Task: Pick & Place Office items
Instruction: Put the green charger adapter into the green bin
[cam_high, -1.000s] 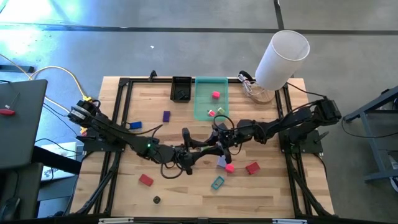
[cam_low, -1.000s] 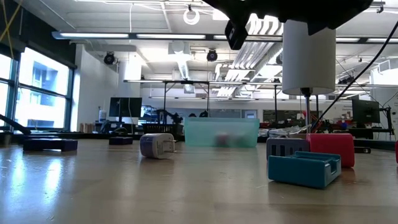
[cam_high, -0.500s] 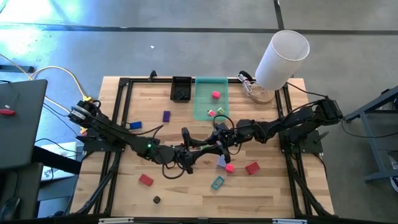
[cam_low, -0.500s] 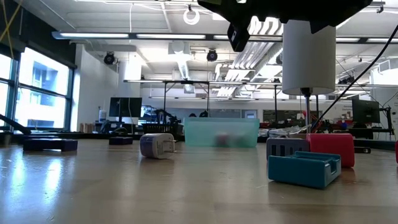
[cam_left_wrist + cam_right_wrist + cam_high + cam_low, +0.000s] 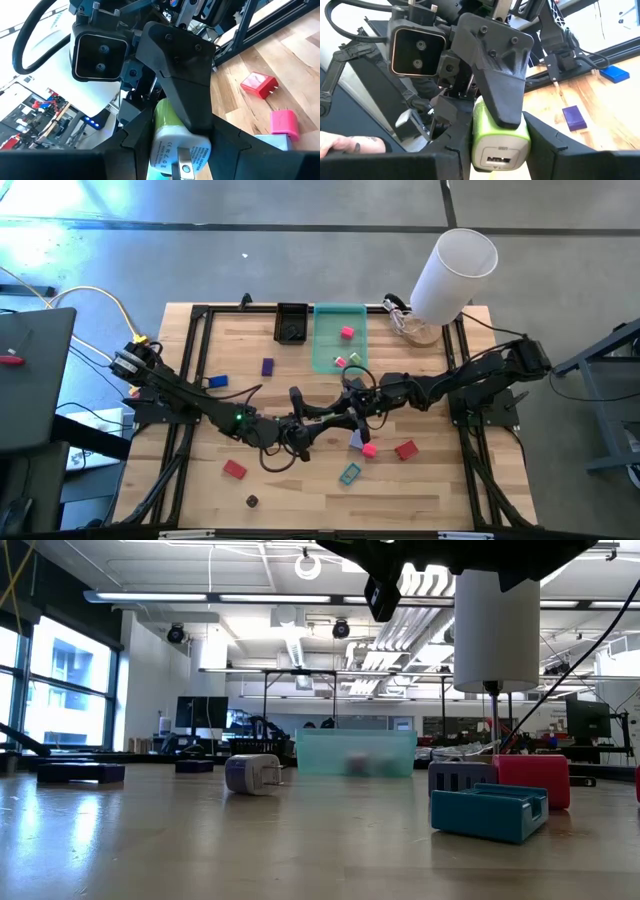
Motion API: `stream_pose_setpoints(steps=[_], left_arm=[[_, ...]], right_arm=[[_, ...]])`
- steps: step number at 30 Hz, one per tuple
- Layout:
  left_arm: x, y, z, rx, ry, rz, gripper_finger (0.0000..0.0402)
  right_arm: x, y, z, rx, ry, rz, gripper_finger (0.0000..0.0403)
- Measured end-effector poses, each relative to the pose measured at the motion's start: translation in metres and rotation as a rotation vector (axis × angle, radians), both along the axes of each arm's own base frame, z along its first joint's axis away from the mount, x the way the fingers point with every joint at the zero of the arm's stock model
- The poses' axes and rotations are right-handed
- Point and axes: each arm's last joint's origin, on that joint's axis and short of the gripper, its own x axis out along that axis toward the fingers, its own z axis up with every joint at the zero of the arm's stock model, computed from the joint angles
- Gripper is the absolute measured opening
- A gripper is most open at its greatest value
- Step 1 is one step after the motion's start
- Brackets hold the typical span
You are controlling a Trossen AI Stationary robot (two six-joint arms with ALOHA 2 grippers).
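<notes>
Smooth green-and-white plastic plug adapter (image 5: 499,137) raised near the translucent green tray (image 5: 339,337), clamped between left pincer (image 5: 181,150) and right pincer (image 5: 495,145), its middle hidden behind dark fingers.

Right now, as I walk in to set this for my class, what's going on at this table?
Both arms meet above the middle of the table. The left end effector and the right end effector are each closed on the same green and white plug adapter, held in the air between them, as in a handover. The green tray already holds a few pieces. A red block, a teal clip and a purple block lie loose on the wood.
</notes>
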Motion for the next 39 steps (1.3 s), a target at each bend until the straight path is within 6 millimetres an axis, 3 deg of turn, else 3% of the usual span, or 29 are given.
stream_pose_setpoints(steps=[21, 39], left_arm=[[-0.001, 0.001, -0.002, -0.036, 0.014, 0.009, 0.0139], [-0.001, 0.001, -0.003, -0.041, 0.014, 0.013, 0.014]], right_arm=[[-0.009, -0.003, 0.008, -0.066, 0.029, -0.057, 0.0121], [-0.011, -0.003, 0.004, -0.136, 0.071, -0.113, 0.0121]])
